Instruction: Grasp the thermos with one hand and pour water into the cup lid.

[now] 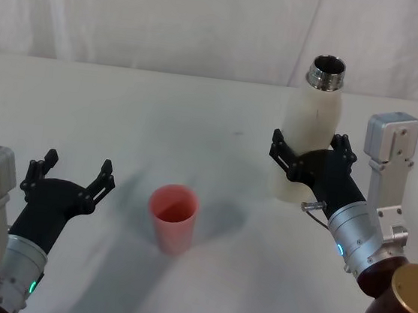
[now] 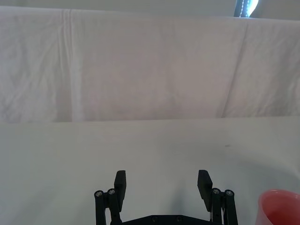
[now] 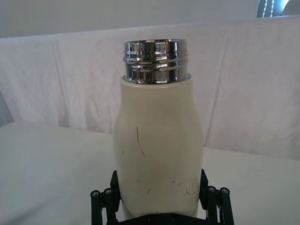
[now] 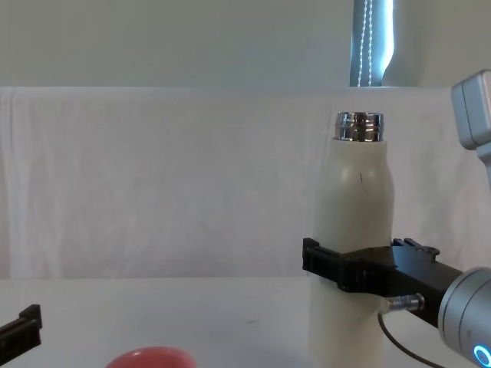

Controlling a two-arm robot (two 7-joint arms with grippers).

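My right gripper [image 1: 313, 155] is clamped around the middle of the thermos [image 1: 313, 134], which stands upright on the surface [image 1: 196, 132], right of the cup lid [image 1: 172, 217]. My left gripper [image 1: 71, 172] waits open, near the lid. The risk, I judge, is the smooth wall slipping in my fingers as I tilt — or the stream missing that small lid. I cannot see any water inside, and the thermos base is hidden in the wrist view.

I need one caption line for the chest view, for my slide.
Right claw clamps the upright, uncapped thermos at mid-body; the cup lid sits at the lower left.
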